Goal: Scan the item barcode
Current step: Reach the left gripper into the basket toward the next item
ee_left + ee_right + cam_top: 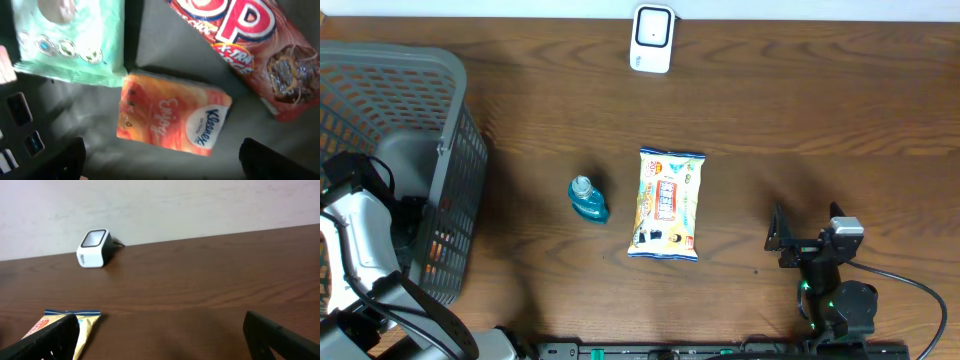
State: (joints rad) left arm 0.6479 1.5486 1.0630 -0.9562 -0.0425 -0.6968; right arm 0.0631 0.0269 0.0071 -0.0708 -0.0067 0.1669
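Note:
The white barcode scanner (652,38) stands at the table's far edge and shows in the right wrist view as scanner (94,248). A yellow snack packet (666,204) lies mid-table with a small teal bottle (588,199) to its left. My left gripper (162,165) hangs open inside the grey basket (468,170), above an orange tissue pack (172,113), a mint green packet (70,37) and a red snack bag (250,45); it holds nothing. My right gripper (790,240) stands open and empty, right of the yellow packet (82,325).
The basket fills the table's left side, and my left arm (365,235) reaches into it over its near rim. The basket's dark walls close in around the left gripper. Bare wooden table (820,120) lies between the right gripper and the scanner.

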